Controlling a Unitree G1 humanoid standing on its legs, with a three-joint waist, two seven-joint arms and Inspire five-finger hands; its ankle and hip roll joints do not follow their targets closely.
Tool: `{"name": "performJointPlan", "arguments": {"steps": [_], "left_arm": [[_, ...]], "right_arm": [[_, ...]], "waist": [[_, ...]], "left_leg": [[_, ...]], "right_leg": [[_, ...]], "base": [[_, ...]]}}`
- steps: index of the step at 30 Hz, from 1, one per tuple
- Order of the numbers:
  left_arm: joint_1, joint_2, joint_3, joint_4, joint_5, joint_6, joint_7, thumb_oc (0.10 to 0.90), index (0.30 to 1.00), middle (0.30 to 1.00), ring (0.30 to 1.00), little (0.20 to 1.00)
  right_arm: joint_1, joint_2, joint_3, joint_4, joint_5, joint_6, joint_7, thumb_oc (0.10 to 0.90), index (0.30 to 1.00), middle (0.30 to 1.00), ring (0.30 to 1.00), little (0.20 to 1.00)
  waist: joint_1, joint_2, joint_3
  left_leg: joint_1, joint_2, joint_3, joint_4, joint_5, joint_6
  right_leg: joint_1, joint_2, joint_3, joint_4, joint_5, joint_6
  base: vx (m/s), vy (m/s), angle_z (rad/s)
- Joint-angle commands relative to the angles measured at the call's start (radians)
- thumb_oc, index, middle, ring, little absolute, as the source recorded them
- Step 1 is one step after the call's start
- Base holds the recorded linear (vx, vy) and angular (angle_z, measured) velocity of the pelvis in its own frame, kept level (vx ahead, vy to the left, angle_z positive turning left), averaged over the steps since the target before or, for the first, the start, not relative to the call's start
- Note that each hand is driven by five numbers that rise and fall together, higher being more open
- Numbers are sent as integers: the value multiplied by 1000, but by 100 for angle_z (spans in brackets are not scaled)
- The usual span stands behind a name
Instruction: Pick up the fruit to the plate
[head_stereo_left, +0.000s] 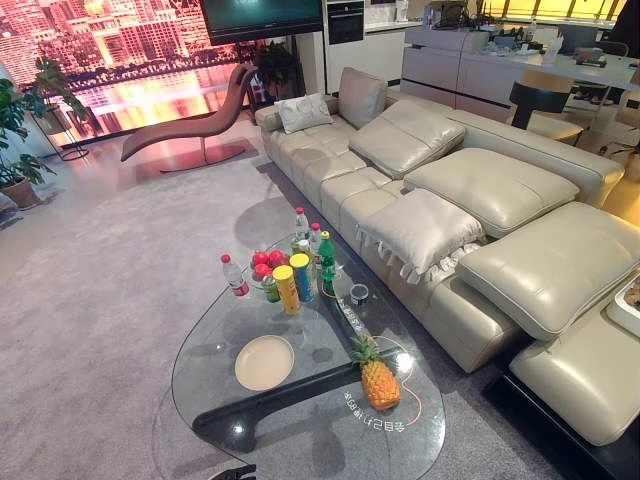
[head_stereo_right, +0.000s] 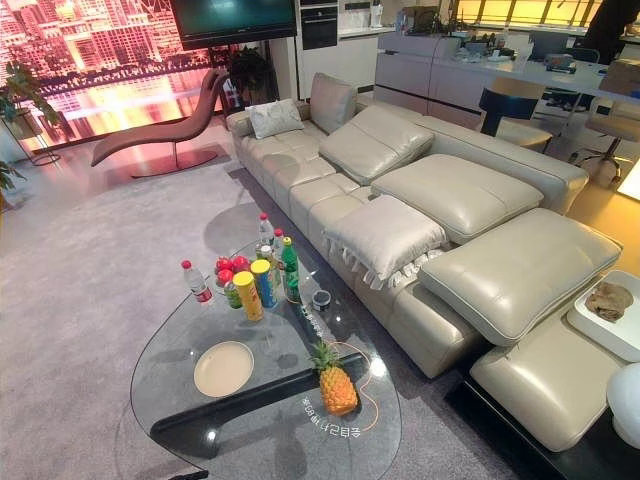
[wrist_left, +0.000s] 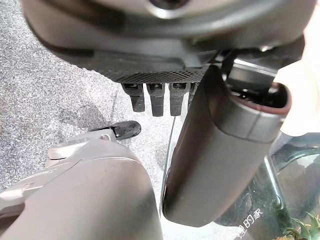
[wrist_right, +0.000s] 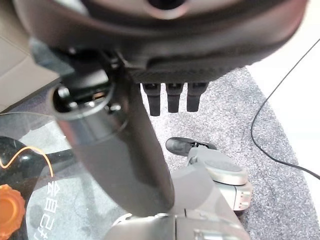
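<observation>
Two fruits are candidates on the glass table (head_stereo_left: 200, 350): the pineapple (head_stereo_left: 379, 380), lying near the front edge with its leaves toward the bottles, and the red apples (head_stereo_left: 267, 263) in a bowl among the bottles (head_stereo_left: 325, 255) and tall cans (head_stereo_left: 287, 288). The plate (head_stereo_left: 264, 362) sits empty, a little to the left of the pineapple and well apart from the bowl.

I judge that the reach is not yet begun. The pineapple seems the easier choice, because it lies free and nothing crowds it (the apples stand close between cans, which can tip). A grasp around its body, not the leaves, should hold better, and the carry to the plate is short and should stay low over the glass.

The left hand (wrist_left: 150, 97) hangs low beside the table edge, over the carpet (head_stereo_left: 100, 300), fingers straight and holding nothing. The right hand (wrist_right: 172, 97) hangs likewise at the other side, fingers relaxed and empty, thumb standing forward.
</observation>
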Motion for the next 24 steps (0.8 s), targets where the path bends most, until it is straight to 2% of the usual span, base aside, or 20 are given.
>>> {"name": "performJointPlan", "arguments": {"steps": [1, 24], "left_arm": [[-98, 24, 3, 53, 29, -16, -18, 800, 900, 900, 900, 900], [-94, 21, 0, 50, 13, -27, -9, 800, 900, 900, 900, 900]], "right_arm": [[-102, 8, -21, 57, 21, -23, 6, 800, 900, 900, 900, 900], [-110, -1, -18, 60, 8, -15, 0, 800, 900, 900, 900, 900]], "waist": [[21, -14, 57], [23, -14, 67]], "left_leg": [[76, 8, 49, 7, -100, -11], [71, 6, 41, 7, -99, -9]], "right_leg": [[-12, -36, -25, 5, 17, 21], [-15, -32, -25, 5, 14, 15]], "base": [[0, 0, 0], [0, 0, 0]]}}
